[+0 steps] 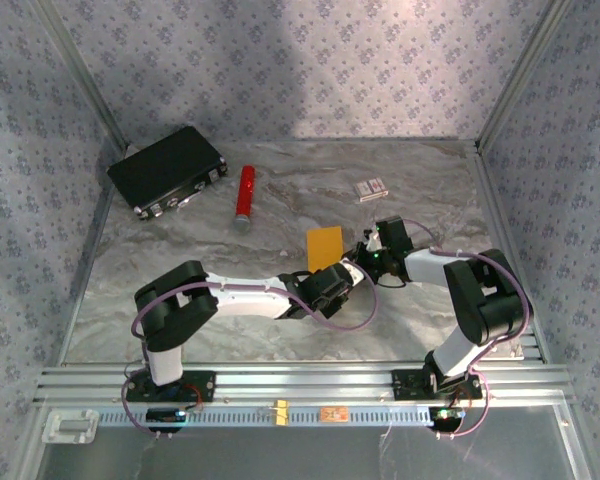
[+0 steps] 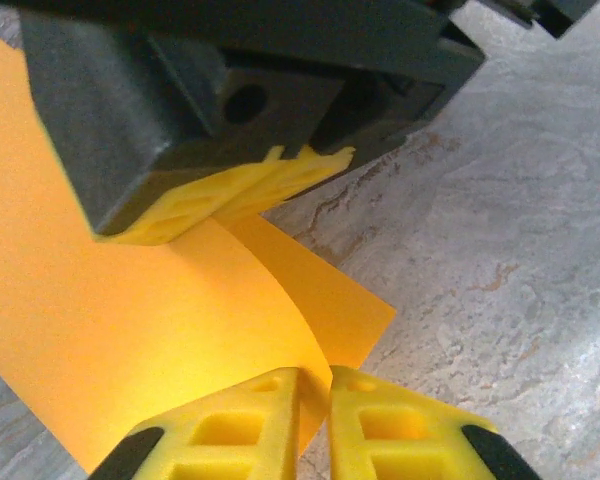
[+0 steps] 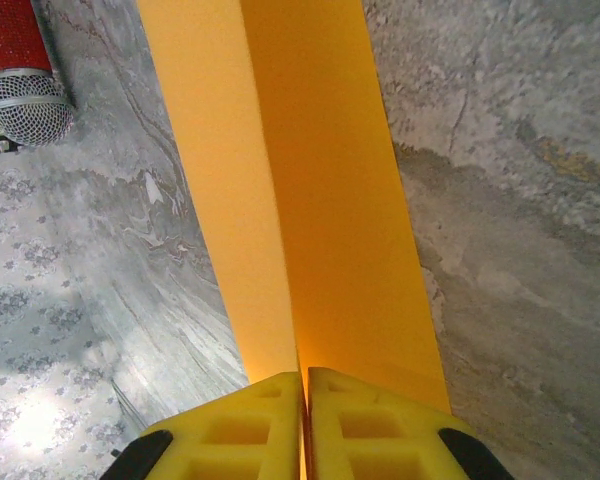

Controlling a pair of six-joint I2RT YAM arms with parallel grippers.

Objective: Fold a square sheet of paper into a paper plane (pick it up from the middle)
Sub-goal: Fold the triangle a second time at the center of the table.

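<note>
The square sheet of paper [image 1: 325, 246] is orange-yellow and is held off the marble table near the middle, bent along a fold. My right gripper [image 1: 366, 254] is shut on it; in the right wrist view the yellow fingertips [image 3: 270, 420] meet on the fold of the sheet [image 3: 330, 200]. My left gripper [image 1: 348, 272] sits just below and left of the right one. Its fingers [image 2: 250, 430] are closed on the curled near edge of the sheet [image 2: 130, 330], with the right gripper's fingers [image 2: 230, 195] pinching the same sheet higher up.
A black case [image 1: 168, 170] lies at the back left. A red cylinder [image 1: 245, 195] with a mesh end [image 3: 25, 105] lies behind the paper. A small white-and-red box [image 1: 371, 188] sits at the back right. Patterned walls enclose the table [image 1: 180, 250].
</note>
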